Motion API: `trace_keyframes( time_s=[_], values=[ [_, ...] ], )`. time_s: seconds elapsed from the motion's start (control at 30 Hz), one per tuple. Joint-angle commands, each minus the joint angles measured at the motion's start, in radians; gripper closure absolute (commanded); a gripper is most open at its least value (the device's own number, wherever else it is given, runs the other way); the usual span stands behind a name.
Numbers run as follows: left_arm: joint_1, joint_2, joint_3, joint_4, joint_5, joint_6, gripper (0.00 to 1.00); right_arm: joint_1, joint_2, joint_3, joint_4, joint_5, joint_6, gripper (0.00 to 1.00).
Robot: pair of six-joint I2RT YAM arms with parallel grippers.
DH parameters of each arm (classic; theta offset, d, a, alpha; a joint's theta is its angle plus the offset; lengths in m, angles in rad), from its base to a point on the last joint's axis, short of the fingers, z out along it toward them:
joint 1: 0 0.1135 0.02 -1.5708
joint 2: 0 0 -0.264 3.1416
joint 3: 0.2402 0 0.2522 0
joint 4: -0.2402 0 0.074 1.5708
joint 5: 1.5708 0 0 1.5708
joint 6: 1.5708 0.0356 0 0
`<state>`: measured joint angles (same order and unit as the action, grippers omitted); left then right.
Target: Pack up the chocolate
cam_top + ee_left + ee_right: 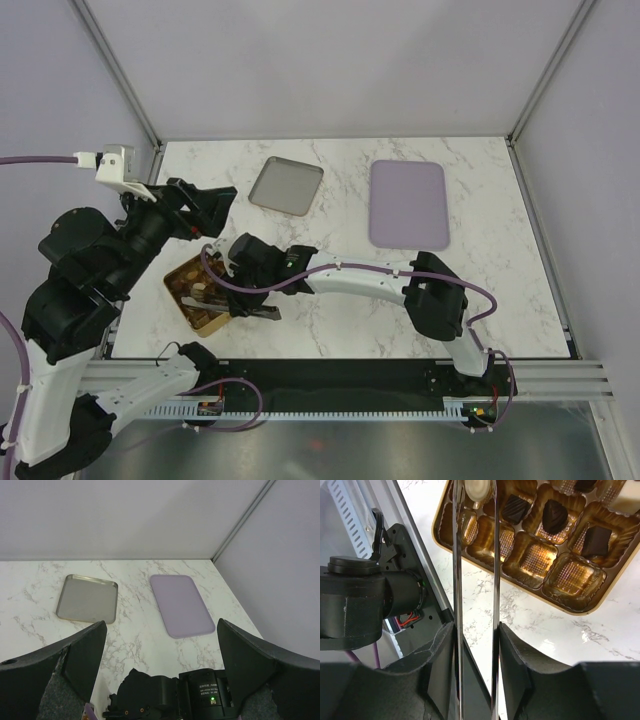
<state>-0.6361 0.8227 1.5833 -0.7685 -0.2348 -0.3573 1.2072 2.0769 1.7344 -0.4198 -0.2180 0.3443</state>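
In the top view, the left arm (90, 260) sits folded at about 9 o'clock, its elbow raised. The left gripper (161, 625) points toward 2 o'clock, above the table, and its two fingers (85, 655) stand far apart with nothing between them. The right arm (360, 280) stretches low from its base at 5 o'clock toward 9 o'clock, bent at the elbow. The right gripper (475, 630) is turned downward, and its jaws press from both sides on the blades of metal tongs (496, 580).
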Motion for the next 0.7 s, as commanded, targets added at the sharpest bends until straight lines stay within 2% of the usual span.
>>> trace_keyframes(
  time_s=[0.0, 0.4, 0.67],
  values=[
    [0.003, 0.007, 0.006, 0.037, -0.018, 0.037, 0.00, 0.000, -0.006, 0.050, 0.024, 0.026, -0.022, 0.54],
    [0.003, 0.024, 0.037, 0.038, 0.017, 0.040, 0.00, -0.006, -0.027, 0.082, 0.016, 0.080, -0.027, 0.54],
    [0.003, 0.033, 0.017, 0.041, 0.028, 0.047, 0.01, -0.064, -0.199, -0.030, 0.018, 0.161, -0.018, 0.56]
  ],
)
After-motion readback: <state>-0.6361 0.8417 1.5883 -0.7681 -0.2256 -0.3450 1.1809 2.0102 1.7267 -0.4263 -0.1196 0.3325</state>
